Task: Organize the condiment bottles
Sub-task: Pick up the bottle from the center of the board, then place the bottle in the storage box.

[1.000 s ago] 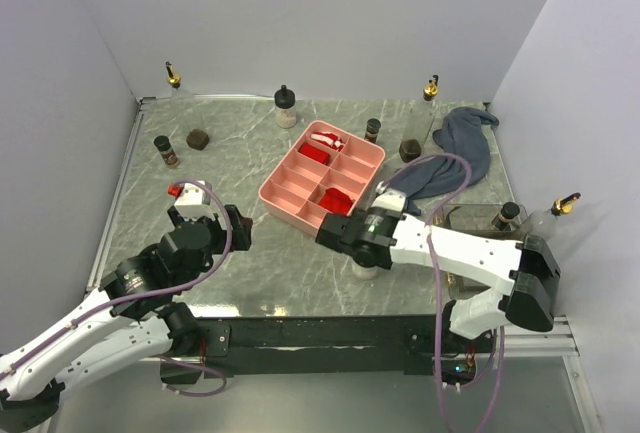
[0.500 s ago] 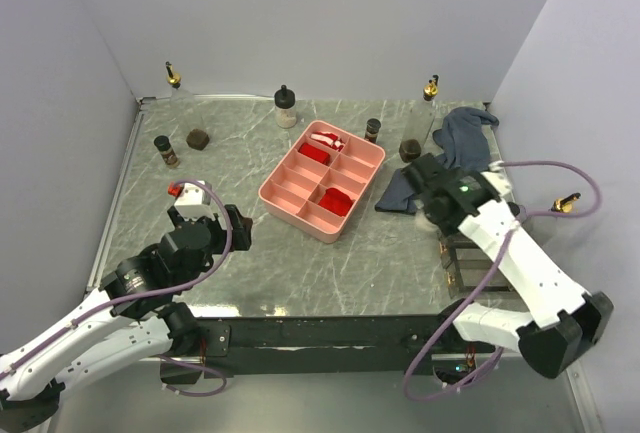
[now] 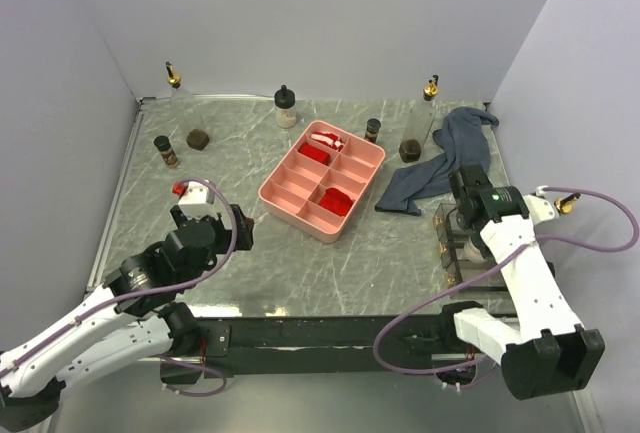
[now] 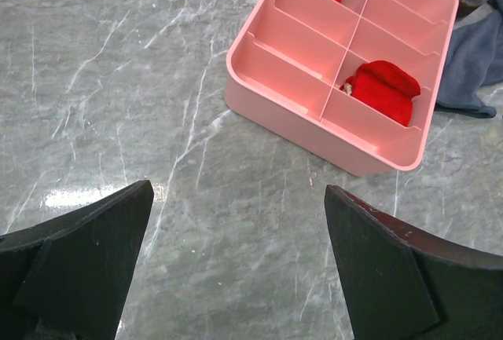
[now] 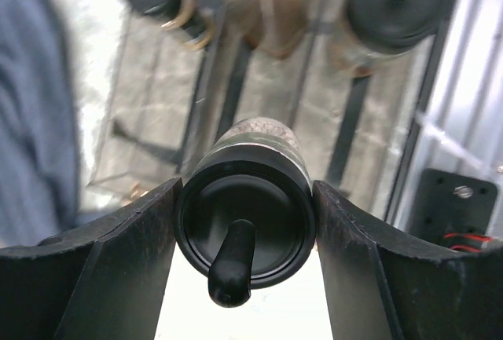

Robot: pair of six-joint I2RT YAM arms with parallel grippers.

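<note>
Right wrist view: right claw [image 5: 245,226] pinches a black-capped bottle [image 5: 263,191] mid-frame, its long axis aimed straight into the clear rack [image 5: 153,112] up top; left claw [image 4: 237,191] gapes empty.

Top external: set high behind the near edge of the table [image 3: 300,253], faced down across all of it. Left wrist: tilted down, close over the marble; shared pink tray [image 4: 314,140] and cloth [image 4: 471,65] with top view. Right wrist: tilted down, very near, onto capped bottle [image 5: 245,222].
</note>
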